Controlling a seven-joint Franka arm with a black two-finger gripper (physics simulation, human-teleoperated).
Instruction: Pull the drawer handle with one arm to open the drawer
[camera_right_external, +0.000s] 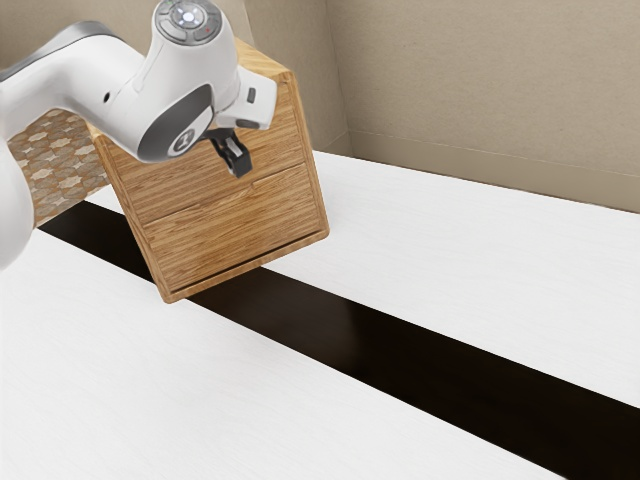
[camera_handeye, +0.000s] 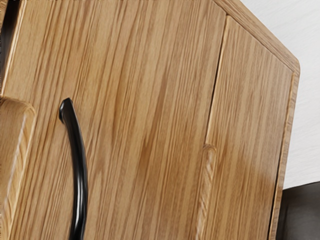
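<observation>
A light wooden cabinet (camera_right_external: 215, 205) stands at the back left, with two drawer fronts stacked one above the other. My black gripper (camera_right_external: 233, 157) hangs just in front of the upper drawer front (camera_right_external: 285, 125), open, fingertips near the seam between the two drawers and nothing between them. In the wrist view a curved black handle (camera_handeye: 76, 170) runs along a wide drawer front (camera_handeye: 145, 115), off to one side of my hand. A narrower wooden panel (camera_handeye: 250, 145) lies beside that front. The drawer front with the handle sits slightly out from the cabinet.
The cabinet stands partly over a black strip (camera_right_external: 420, 360) that crosses the white table (camera_right_external: 150, 390) diagonally. Beige walls (camera_right_external: 480, 70) rise behind. A patterned floor (camera_right_external: 55, 165) shows at the far left behind my arm.
</observation>
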